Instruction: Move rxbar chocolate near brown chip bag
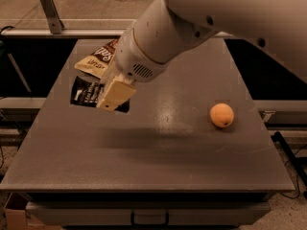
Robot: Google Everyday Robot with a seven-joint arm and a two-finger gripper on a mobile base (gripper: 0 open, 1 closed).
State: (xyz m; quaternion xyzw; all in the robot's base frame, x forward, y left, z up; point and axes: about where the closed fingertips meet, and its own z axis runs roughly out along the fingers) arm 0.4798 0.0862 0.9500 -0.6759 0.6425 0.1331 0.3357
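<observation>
The rxbar chocolate, a small flat black bar with white lettering, is held in my gripper above the left side of the grey table. The gripper is shut on the bar's right end, and one cream finger covers that end. The brown chip bag lies at the table's far left, just behind the bar, and my arm hides its right part. The bar hangs close in front of the bag's cream end.
A round orange fruit sits on the right side of the table. My thick white arm crosses the upper right of the view. A metal rail runs behind the table. A drawer handle is under the front edge.
</observation>
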